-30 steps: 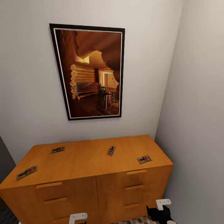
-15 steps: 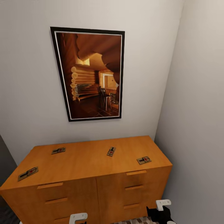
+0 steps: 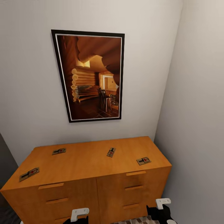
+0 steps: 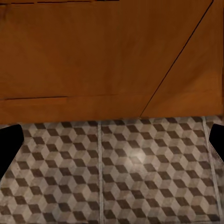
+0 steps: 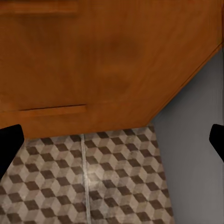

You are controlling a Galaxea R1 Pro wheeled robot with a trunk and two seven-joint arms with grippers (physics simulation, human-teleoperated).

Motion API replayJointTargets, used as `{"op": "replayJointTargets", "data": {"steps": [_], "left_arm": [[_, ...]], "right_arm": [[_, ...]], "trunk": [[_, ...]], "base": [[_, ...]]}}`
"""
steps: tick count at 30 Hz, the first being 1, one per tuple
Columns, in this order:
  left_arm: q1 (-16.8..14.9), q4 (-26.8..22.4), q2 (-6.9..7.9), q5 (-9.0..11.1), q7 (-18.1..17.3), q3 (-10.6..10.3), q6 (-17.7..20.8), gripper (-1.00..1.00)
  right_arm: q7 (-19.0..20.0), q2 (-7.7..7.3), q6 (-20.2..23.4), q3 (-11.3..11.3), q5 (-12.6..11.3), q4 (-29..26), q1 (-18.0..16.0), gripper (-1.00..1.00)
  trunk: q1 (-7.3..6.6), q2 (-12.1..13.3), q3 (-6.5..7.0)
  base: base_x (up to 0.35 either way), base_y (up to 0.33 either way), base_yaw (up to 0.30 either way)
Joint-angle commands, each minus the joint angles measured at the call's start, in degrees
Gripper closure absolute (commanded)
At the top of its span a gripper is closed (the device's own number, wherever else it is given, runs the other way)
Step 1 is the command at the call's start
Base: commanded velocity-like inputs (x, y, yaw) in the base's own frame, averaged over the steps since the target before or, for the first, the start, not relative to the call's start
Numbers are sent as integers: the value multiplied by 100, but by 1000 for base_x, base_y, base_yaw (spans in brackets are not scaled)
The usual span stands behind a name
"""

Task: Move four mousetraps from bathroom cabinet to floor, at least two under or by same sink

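Lying apart on the cabinet [image 3: 87, 161] are 4 mousetraps [image 3: 111, 152]; both claws spread, empty.

Head view high up, facing the wall, looking down on the cabinet [image 3: 90, 161] top and picture [image 3: 90, 76], both wrist views low and close, facing the cabinet front and tiled floor [image 4: 116, 177], all three sharing the cabinet, wrist views also sharing the floor
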Motion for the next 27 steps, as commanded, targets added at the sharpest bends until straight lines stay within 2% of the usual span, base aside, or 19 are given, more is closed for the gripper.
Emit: {"op": "replayJointTargets", "data": {"steps": [1,5,11,17,24,27], "left_arm": [[-2,-64,-10,-5,25,-5,43,-100],[-2,-367,-72,-15,51,-14,257,-100],[-2,-839,-137,-124,64,-104,784,-100],[-2,-1202,-173,-172,66,-262,1000,-100],[-4,-1357,-173,-186,69,-372,1253,-100],[-3,-1446,-173,-188,69,-393,1372,-100]], "right_arm": [[-18,0,-13,0,36,-33,-5,-100],[-22,6,-4,1,43,-250,-5,-100],[-24,13,175,1,51,-571,-5,-100],[-18,16,465,5,46,-875,-5,-100],[-13,24,548,9,44,-1019,-5,-100],[-10,25,561,9,44,-1050,-5,-100]], "trunk": [[-20,32,7],[-108,193,79],[-240,433,187],[-372,674,295],[-525,955,420],[-525,955,420]], "base": [[0,0,0],[0,0,0],[0,0,0],[0,0,0],[0,0,0],[0,0,0]]}}
